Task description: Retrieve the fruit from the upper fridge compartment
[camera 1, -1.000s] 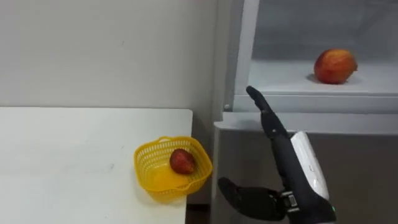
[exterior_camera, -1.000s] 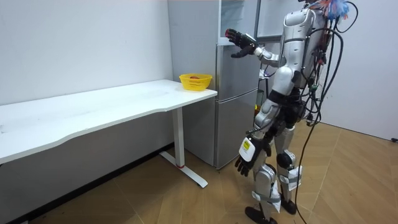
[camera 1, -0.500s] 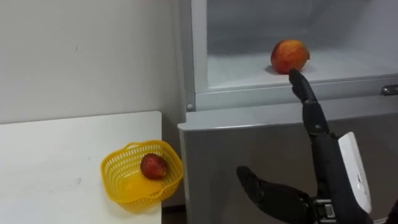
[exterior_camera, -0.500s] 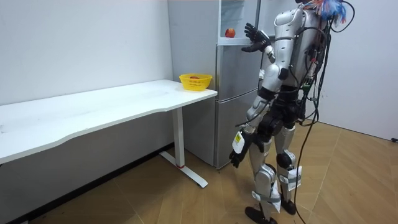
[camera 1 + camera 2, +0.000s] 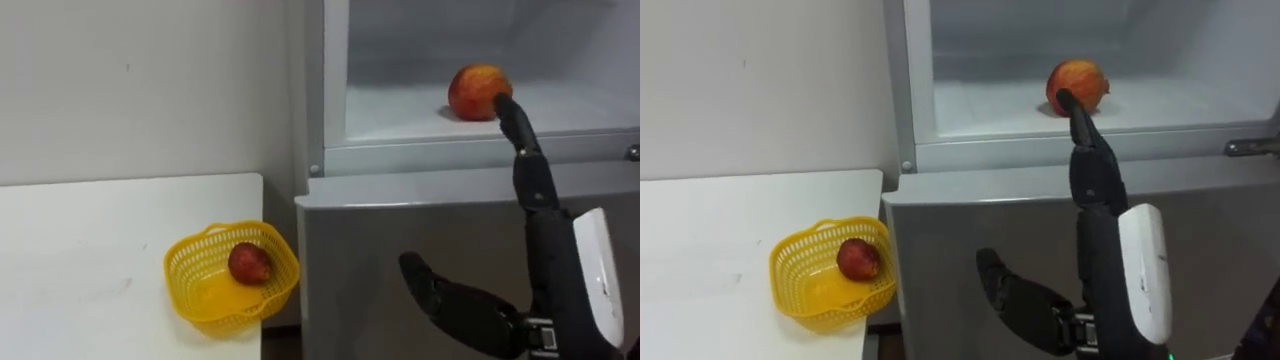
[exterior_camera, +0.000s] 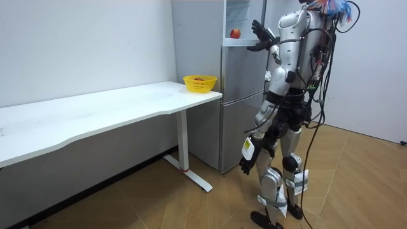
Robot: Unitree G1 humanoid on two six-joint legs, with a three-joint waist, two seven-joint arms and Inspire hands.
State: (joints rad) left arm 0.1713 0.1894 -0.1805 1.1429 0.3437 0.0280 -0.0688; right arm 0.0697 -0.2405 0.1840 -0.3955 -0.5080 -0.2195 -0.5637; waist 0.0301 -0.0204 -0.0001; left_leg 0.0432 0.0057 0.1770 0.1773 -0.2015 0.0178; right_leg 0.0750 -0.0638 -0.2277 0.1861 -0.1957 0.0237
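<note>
My view cuts off the right hand (image 5: 550, 260) at the wrist, and its straight fingers and widely spread thumb hold nothing. The longest fingertip covers the right edge of a round red-orange fruit (image 5: 475, 90), so from the head camera I cannot tell if they touch. In the room view there is a gap between them. This fruit lies on the white shelf (image 5: 400, 105) of the open upper part of the fridge (image 5: 400, 230). I cannot tell what kind of fruit it is. The right side of the fridge runs out of the picture.

The left hand (image 6: 247, 164) hangs beside the robot's thigh, and it is too small in the room view for me to tell its state.

I count two fruits. The second fruit (image 5: 249, 262), darker red, sits inside the one yellow basket (image 5: 185, 300). The basket stands on the corner of the one white table (image 5: 90, 260), just beside the fridge. The robot stands in front of the fridge.
</note>
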